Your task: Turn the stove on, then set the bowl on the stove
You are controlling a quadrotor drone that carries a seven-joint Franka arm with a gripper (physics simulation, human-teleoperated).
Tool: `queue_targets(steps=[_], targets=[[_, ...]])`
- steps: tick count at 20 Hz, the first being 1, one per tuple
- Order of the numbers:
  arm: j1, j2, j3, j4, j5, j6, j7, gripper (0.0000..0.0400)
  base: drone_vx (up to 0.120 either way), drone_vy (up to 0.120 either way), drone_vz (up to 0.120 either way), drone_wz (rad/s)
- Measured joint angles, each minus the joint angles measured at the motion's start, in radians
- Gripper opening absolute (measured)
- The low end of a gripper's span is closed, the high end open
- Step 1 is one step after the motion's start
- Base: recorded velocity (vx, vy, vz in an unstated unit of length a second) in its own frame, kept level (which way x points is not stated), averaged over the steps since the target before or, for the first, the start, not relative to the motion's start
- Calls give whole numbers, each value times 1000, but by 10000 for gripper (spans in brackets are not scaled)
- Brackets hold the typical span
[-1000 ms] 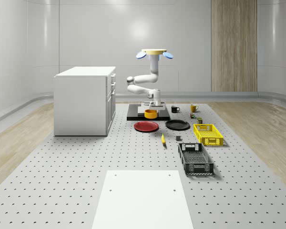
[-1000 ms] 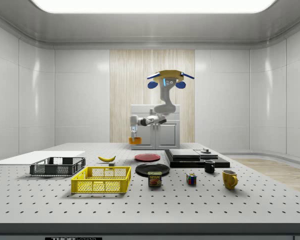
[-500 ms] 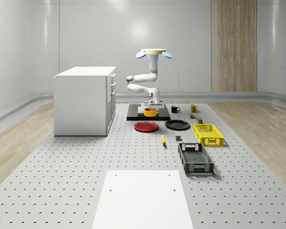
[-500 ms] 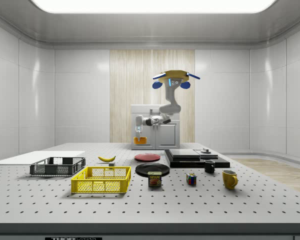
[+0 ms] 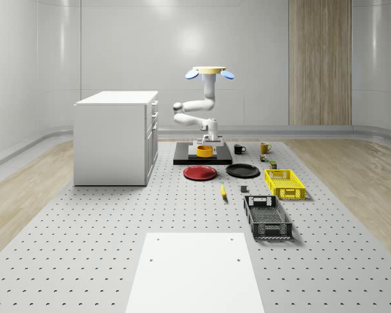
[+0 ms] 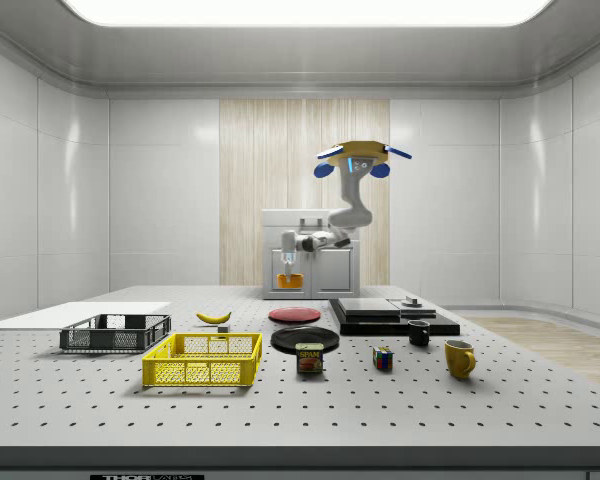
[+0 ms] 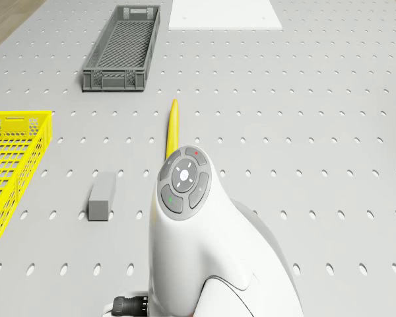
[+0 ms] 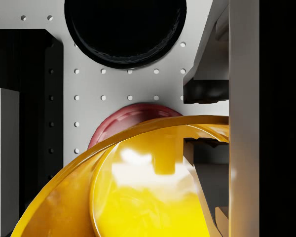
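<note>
In the whole-scene view a white sheet [image 5: 194, 270] lies nearest on the perforated table [image 5: 85, 228]. Beyond it, towards that view's right, sit a grey crate [image 5: 267, 217] and a yellow basket [image 5: 284, 183], with a banana [image 5: 223, 190] and a small grey block [image 5: 244, 189] between them and the centre. Next come a red plate [image 5: 200, 173] and a black plate [image 5: 242, 171], side by side and apart. Just behind them lies the stove [image 5: 186, 156], a flat black slab. At the whole-scene view's left a white cabinet [image 5: 116, 137] stands beside it. A black mug [image 5: 238, 149] and a yellow mug [image 5: 264, 147] stand further back, to the right of the stove.

The bowl [image 5: 204, 151], orange-yellow, hangs in the air above the stove, clear of its top; in the side view the bowl [image 6: 289, 281] is high over the table. The gripper [image 5: 206, 142] points down and pinches the bowl's rim: in the wrist view one finger [image 8: 190, 150] sits inside the wall of the bowl [image 8: 138, 197], tight against it, with both plates below.

The drone [image 5: 210, 72] hovers well above the stove's near side, its arm [image 5: 197, 111] folded down and forward. In the side view the drone [image 6: 362, 157] floats in front of the wood wall panel [image 6: 304, 150]
</note>
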Motion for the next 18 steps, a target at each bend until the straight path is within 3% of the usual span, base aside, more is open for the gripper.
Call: queue_targets(steps=[4,7,18], targets=[[0,0,0,0,0,0,0,100,-120,0,0,0],[0,0,0,0,0,0,0,100,-120,-80,0,0],[0,0,0,0,0,0,0,100,-120,0,0,0]])
